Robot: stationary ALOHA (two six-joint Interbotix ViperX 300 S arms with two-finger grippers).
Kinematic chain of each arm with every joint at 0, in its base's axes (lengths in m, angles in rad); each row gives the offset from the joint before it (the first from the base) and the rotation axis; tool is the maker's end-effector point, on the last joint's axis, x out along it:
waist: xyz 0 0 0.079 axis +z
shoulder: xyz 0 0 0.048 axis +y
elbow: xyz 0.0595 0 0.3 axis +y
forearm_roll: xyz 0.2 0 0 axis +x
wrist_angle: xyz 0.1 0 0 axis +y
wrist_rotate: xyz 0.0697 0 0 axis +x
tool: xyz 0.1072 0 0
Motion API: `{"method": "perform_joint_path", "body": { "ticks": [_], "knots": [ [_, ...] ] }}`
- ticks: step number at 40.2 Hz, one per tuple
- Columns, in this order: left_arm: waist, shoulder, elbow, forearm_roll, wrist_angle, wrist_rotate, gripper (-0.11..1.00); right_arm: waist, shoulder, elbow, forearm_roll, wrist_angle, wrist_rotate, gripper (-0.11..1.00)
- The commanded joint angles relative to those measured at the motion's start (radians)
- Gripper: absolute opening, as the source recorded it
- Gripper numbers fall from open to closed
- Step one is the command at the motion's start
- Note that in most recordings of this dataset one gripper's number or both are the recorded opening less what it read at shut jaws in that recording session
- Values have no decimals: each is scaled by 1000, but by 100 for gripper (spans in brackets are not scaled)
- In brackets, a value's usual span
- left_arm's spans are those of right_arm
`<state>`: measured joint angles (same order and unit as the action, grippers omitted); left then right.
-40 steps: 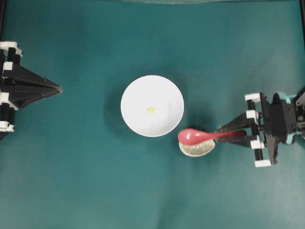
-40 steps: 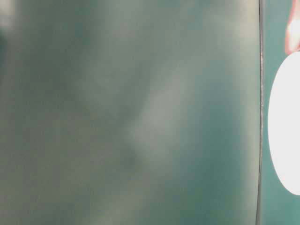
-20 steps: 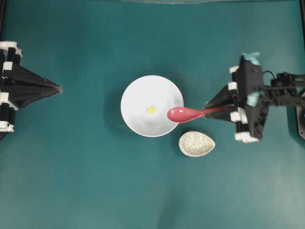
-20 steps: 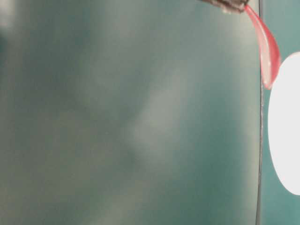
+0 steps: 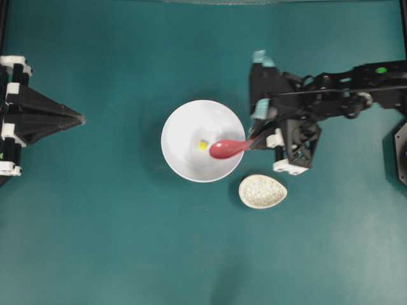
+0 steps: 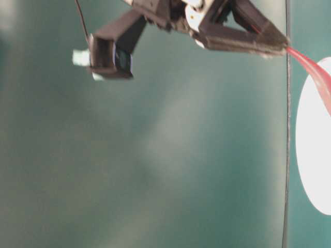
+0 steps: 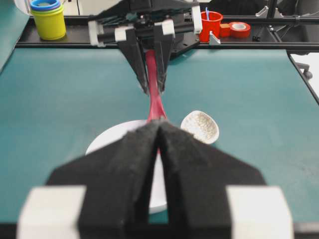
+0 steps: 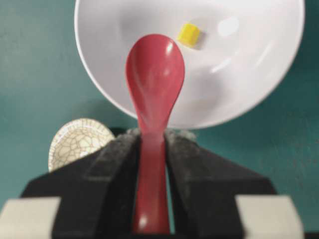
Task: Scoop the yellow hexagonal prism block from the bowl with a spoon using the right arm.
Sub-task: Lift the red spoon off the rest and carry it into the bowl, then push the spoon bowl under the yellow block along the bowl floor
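The overhead view looks straight down on the table (image 5: 95,241). The table-level view sits close and blurred. Both wrist views face the bowl (image 8: 249,74) from opposite sides, sharing it.

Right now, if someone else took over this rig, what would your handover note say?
Right gripper: shut on the spoon handle, scoop over the bowl interior.
Left gripper: shut, empty, parked at the table's left edge.
Yellow block: on the bowl floor, just past the scoop's tip, not in the spoon.
Spoon rest: empty, beside the bowl.
Done: spoon picked up and brought to the bowl.
Left: get the scoop under the block and lift it out.
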<state>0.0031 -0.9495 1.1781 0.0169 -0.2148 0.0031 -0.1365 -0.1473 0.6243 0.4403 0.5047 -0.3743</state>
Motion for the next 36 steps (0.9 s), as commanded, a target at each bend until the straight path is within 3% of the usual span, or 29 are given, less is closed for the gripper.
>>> {"method": "perform_joint_path", "body": {
  "ticks": [1, 8, 36],
  "knots": [
    [-2, 9, -23, 3, -9, 2, 6, 0, 28, -66, -18, 37, 5, 24],
    [-2, 11, -23, 2, -9, 2, 6, -5, 72, -100, -48, 51, 11, 24],
    [-2, 11, -23, 3, -6, 12, 6, -21, 140, -103, -49, 20, 29, 24]
  ]
}}
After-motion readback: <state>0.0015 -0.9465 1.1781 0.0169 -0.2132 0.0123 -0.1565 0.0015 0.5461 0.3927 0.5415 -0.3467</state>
